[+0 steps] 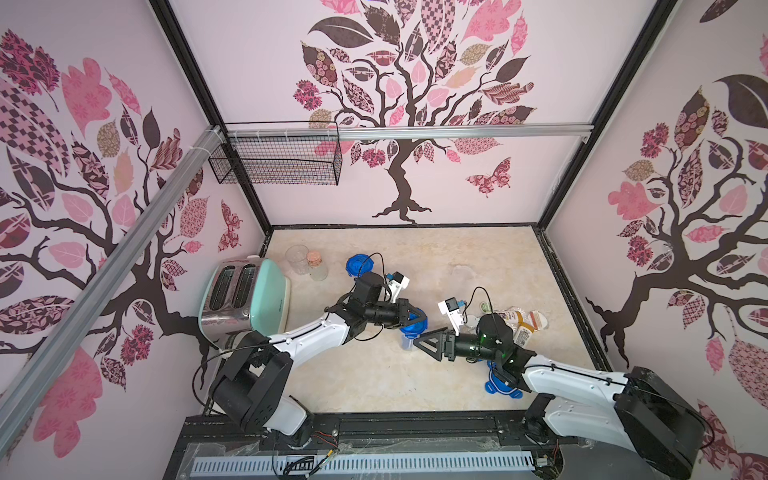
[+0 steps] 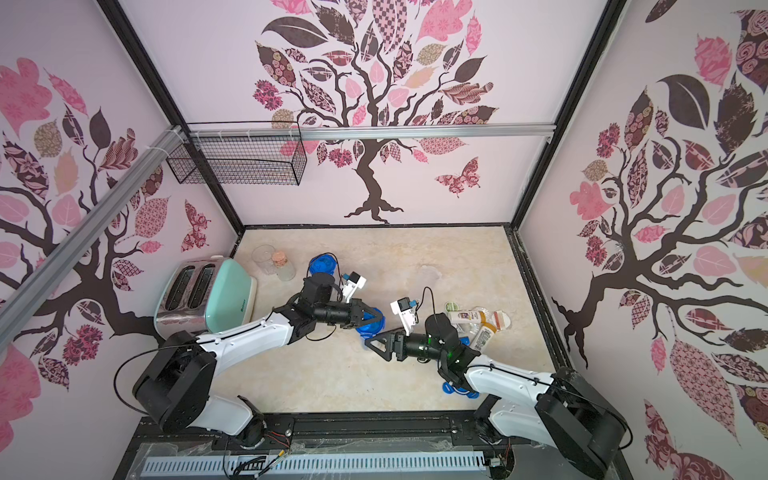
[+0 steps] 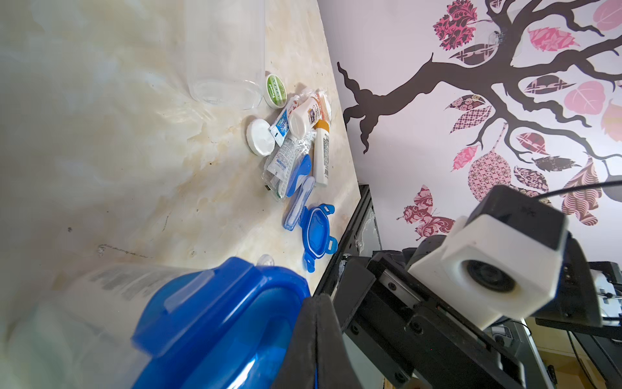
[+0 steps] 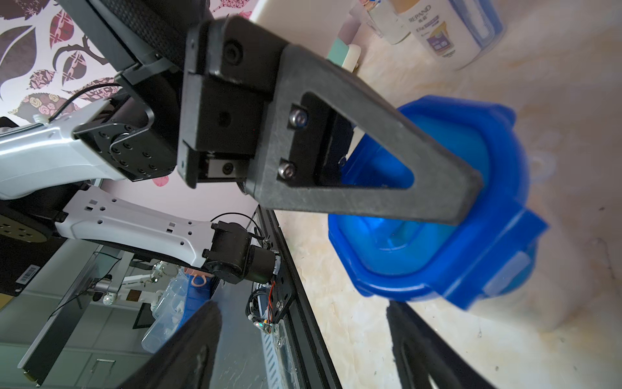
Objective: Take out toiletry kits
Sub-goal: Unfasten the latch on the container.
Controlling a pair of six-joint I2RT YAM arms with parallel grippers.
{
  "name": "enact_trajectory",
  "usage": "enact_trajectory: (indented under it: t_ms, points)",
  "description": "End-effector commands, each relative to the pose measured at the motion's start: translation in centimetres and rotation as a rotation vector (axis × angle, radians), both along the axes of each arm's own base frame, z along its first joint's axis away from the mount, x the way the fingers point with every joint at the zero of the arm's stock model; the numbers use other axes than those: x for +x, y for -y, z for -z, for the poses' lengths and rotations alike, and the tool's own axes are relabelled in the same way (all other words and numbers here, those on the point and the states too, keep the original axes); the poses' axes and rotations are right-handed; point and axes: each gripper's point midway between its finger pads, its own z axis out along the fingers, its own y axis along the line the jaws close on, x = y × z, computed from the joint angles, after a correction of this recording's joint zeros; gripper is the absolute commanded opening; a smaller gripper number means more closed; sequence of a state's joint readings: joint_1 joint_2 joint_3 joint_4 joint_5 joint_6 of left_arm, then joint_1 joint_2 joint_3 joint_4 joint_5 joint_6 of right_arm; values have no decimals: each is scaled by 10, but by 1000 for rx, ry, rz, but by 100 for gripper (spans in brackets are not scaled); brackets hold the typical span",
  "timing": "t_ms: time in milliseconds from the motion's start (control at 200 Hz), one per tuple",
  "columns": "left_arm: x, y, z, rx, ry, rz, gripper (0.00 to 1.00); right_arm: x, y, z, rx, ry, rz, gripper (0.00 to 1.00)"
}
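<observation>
Top views both show the marble table [image 1: 374, 386] walled on three sides; a mint toaster [image 1: 245, 295] is stood at its left edge, and bare marble is left open along the near edge between the arm bases and across the back right; the left arm is stretched low toward the middle, where the left gripper [image 1: 424, 319] is laid on the blue lid [image 4: 437, 242] of a clear canister [image 1: 405, 338]; its jaws are closed at the lid's rim, and whether a clip is pinched cannot be told; the right arm is reached in from the opposite side, and the right gripper [image 1: 417, 343] is held just beside the canister, jaws parted, nothing between them; the toiletry kits [image 1: 521, 332] are heaped on the table near the right edge, partly hidden by the right arm; only the left wrist view lays them out: white bottles [image 3: 321, 151], a blue toothbrush [image 3: 298, 202], a toothpaste tube [image 3: 280, 127], a green tub [image 3: 275, 90], near a loose lid [image 3: 316, 232].
</observation>
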State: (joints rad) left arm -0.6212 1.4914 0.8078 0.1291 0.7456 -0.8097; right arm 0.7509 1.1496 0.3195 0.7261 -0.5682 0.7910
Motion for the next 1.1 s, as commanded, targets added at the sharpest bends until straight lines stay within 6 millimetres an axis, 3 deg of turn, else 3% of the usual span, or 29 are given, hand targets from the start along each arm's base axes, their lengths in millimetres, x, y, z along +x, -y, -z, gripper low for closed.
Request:
enact_trajectory:
  t_ms: [0,410,800,1095]
  points:
    - [-4,-13,42,112,-97,-41,5,3,-2,-5,25,6,26,80]
    - [-5,-15,47,124,-104,-45,4,3,-17,2,43,-2,38,80]
    - [-6,-16,53,137,-110,-45,3,3,-27,-16,90,115,8,79]
    - [-13,-21,70,156,-136,-48,2,-1,-33,-25,76,269,-54,79]
